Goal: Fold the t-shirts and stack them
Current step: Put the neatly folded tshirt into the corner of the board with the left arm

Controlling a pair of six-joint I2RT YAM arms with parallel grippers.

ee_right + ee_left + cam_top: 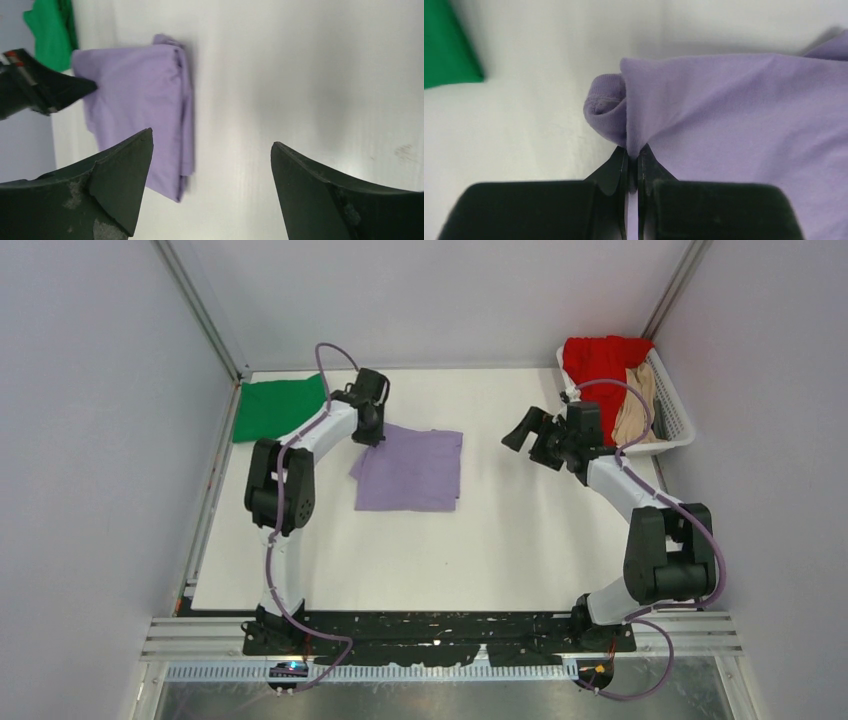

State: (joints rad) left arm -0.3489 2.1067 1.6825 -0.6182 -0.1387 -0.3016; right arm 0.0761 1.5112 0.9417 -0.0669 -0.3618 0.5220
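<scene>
now the thin pinch on the lavender t-shirt [410,472] is the weak point
if the arm pulls, the cloth may slip out or the folded layers drag open, because the left gripper [633,152] is pinched closed on only a small bit of corner hem; the shirt lies in the middle, near the green t-shirt [278,406]. the right gripper [212,139] stands wide, empty, apart from the cloth.

Folded lavender t-shirt [410,472] mid bench [520,540], left end effector [371,436] at its far-left corner; green t-shirt [278,407] far left; red t-shirt [600,360], tan t-shirt [632,408] in white basket [673,405]; right end effector [522,431] near basket
</scene>
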